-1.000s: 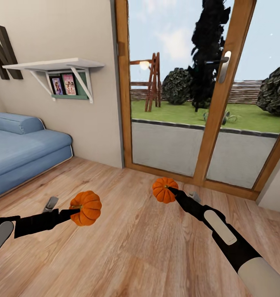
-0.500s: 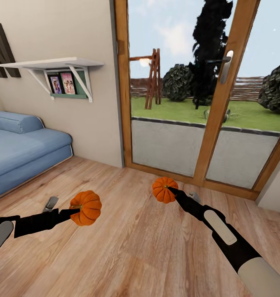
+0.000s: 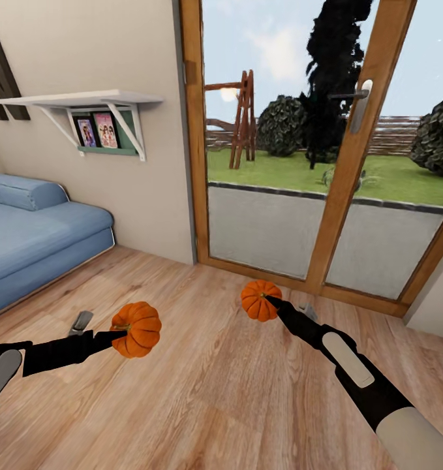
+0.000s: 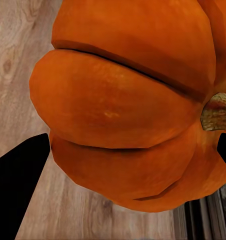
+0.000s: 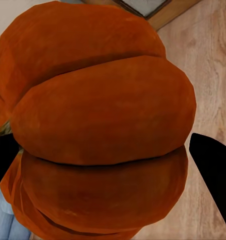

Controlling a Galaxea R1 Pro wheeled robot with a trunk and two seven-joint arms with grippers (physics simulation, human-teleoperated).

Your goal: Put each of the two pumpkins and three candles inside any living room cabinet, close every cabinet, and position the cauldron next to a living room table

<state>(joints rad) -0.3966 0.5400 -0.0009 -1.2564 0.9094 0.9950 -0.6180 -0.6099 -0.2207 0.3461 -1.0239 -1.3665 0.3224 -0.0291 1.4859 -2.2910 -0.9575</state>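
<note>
Both arms carry small orange ribbed pumpkins above the wooden floor. My left gripper [image 3: 120, 334] is shut on one pumpkin [image 3: 137, 329], held low at the left. The right gripper [image 3: 267, 300] is shut on the other pumpkin [image 3: 259, 300], held nearer the glass door. Up close, the left wrist view has its pumpkin [image 4: 128, 110] between dark fingertips [image 4: 18, 180], with the stem at one side. In the right wrist view the second pumpkin [image 5: 103, 130] sits between the black fingertips [image 5: 213, 165]. The candles, cabinet and cauldron are out of view.
A blue sofa [image 3: 32, 235] stands along the left wall under a white shelf [image 3: 84, 101] with pictures. Ahead is a wood-framed glass door [image 3: 338, 163] onto a garden. Open wooden floor [image 3: 221, 391] lies around both arms.
The view has shifted slightly, so the wall shelf and sofa sit a little further left. Both grippers hold their pumpkins in the same pose.
</note>
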